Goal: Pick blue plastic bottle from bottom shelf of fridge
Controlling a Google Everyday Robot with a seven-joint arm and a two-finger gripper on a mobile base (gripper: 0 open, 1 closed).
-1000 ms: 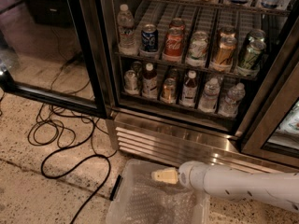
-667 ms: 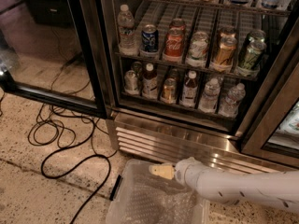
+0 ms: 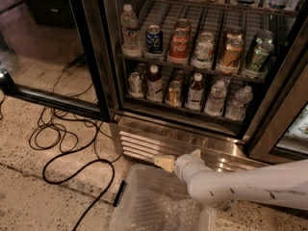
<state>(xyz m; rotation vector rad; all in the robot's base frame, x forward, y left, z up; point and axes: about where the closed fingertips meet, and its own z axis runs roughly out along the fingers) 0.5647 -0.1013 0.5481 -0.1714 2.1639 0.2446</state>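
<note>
Blue plastic bottle (image 3: 195, 91) stood upright on the bottom shelf (image 3: 144, 101) of the fridge (image 3: 98, 57), close behind the front rail and a little right of the shelf's middle, its white cap up and a pale label band around dark contents. Just beside it toward the shelf's left end sat a gold-toned can (image 3: 174, 93), then a second white-capped dark bottle (image 3: 154, 83) and another can (image 3: 135, 82) near the left edge. Toward the right end stood two clear water bottles (image 3: 215, 98) (image 3: 238, 103), the nearer one just beside the blue plastic bottle. On the rack above were a tall water bottle (image 3: 129, 29) at the left edge, a blue can (image 3: 154, 39), a red cola can (image 3: 179, 45) and further cans running to the right end. Below the bottom shelf ran the louvred base grille (image 3: 144, 146). The gripper (image 3: 157, 161) hung low in front of that grille, well below and apart from the bottle, pointing left at the end of a white arm (image 3: 240, 186) that entered from the right edge; it was open, and it held nothing visible. Under it, on the speckled floor (image 3: 29, 196), lay a clear plastic bin (image 3: 126, 198) with bubble wrap inside. Black cables (image 3: 67, 143) looped across the floor by the open glass door (image 3: 48, 52).
</note>
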